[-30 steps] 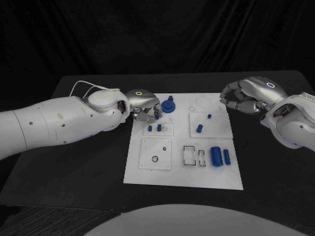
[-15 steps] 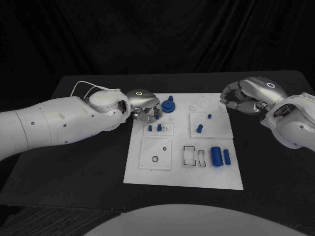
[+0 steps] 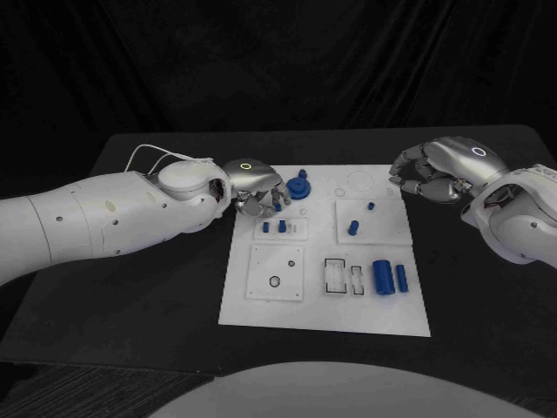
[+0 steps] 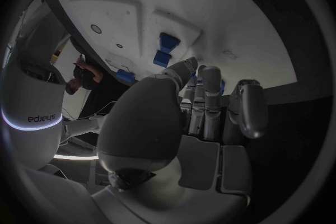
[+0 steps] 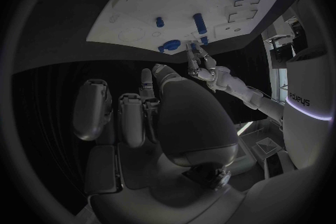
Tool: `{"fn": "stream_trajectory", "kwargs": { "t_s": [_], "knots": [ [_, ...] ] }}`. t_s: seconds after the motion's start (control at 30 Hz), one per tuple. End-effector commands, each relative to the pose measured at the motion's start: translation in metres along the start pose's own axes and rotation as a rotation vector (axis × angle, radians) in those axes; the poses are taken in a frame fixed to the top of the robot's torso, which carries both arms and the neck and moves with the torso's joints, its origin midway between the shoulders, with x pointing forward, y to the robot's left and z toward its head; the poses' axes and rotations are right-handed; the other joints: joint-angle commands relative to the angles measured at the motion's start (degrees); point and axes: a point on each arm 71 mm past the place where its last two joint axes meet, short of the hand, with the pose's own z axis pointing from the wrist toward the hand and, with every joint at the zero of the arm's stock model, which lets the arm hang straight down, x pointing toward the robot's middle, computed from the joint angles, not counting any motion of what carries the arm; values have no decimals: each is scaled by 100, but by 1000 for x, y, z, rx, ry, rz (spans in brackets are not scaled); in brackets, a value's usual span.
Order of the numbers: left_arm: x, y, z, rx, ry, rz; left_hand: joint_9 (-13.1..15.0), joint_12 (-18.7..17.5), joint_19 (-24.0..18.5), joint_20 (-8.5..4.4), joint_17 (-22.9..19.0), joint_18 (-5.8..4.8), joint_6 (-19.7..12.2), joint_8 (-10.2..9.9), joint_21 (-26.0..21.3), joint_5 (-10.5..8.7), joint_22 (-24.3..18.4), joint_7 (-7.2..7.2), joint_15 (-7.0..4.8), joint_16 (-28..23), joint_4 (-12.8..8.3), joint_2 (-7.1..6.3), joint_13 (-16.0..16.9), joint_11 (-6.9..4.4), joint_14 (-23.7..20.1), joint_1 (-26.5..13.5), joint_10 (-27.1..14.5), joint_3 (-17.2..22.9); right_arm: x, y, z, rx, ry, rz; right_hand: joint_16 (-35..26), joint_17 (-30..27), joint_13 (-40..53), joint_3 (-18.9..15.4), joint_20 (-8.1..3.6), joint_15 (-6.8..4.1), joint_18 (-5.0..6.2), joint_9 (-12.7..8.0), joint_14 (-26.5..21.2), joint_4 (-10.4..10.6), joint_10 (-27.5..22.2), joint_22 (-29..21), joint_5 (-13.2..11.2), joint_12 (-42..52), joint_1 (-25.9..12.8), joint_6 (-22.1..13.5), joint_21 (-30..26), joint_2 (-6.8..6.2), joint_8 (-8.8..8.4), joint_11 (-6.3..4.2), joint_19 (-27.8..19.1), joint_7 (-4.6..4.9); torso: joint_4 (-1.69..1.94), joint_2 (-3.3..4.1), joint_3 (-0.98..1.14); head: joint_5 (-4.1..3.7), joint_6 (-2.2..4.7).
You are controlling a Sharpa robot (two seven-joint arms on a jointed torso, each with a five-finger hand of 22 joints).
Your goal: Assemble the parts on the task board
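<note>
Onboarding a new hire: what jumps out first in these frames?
The white task board in the middle of the black table, dotted with blue parts. The left hand hovers at its far left corner beside a round blue part. The right hand hangs curled off its far right corner.

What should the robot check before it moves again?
1. Left hand is at the board's far left corner beside the blue knob: ok.
2. Left hand holds a part: cannot tell, its fingers hide what is under them.
3. Right hand is off the board, out of the way: ok.
4. Right hand holds nothing, fingers curled in: ok.
5. Big cylinder and thin one lie on the board, not yet fitted: not ok.
6. Board lies flat on the table: ok.
</note>
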Motion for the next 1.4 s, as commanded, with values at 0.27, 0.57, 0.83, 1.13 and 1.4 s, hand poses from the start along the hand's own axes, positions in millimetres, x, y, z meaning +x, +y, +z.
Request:
{"fn": "stream_trajectory", "kwargs": {
  "t_s": [0.27,0.57,0.83,1.13,1.4],
  "knots": [
    [0,10,-8,-31,-28,5,-141,-89,-74,18,-80,54,-469,-10,-87,-65,973,-169,31,-69,10,-87,-18,35,-82,-87,-136,60,0,-1,-3,20,1,0,-50,689,1021,44,-39,-43,-9,-4,428,-62,279,987,30,-227,103,49,-55,-29,-64,-25,-11,-7,7,2,1,15,-1],
    [-7,30,-40,-51,-122,27,-375,-270,-1984,202,-816,509,-973,26,-3027,-819,104,-459,126,-1052,454,-176,13,27,-1303,-405,-1729,-610,-16,4,0,3,-18,-7,-639,32,-3723,427,58,84,133,35,258,29,-2299,740,-163,-5886,236,293,-985,-405,-380,149,-308,92,0,1,-1,1,-1],
    [-28,47,-80,1,-293,-21,-481,-177,-4875,440,-1882,391,-929,91,-6152,-829,-1326,-431,325,-3613,1466,-740,-63,-652,-3971,-904,-3283,-1844,-31,13,9,-10,72,-95,-1328,-694,-4990,465,345,374,316,-154,-163,-64,-3519,435,-400,-7374,396,-187,-2173,-699,-1036,648,-804,-166,-21,-21,-4,37,-1],
    [-34,59,-99,70,-347,-485,-1031,-690,-7315,495,-3714,89,-3140,-142,-7052,-818,-4005,-629,123,-6068,1459,-680,-1025,-938,-6662,-1395,-5574,-3011,-32,23,17,-41,179,-217,-1502,-900,-5479,98,325,335,341,-308,-282,-168,-3954,393,-534,-7672,404,-344,-2427,-820,-1414,585,-852,-253,20,-34,-79,48,-1],
    [-34,64,-97,130,-403,-1124,-1279,-836,-7967,612,-3866,55,-4278,-241,-7270,-822,-7440,-782,333,-6165,1476,-930,-1368,-957,-6776,-2216,-6202,-3517,-21,25,23,-70,264,-275,-1495,-944,-6014,-398,347,373,321,-523,-259,265,-4168,424,-1057,-7866,628,-430,-2439,-906,-1690,655,-758,-70,127,-94,-200,-45,-1]
  ]
}}
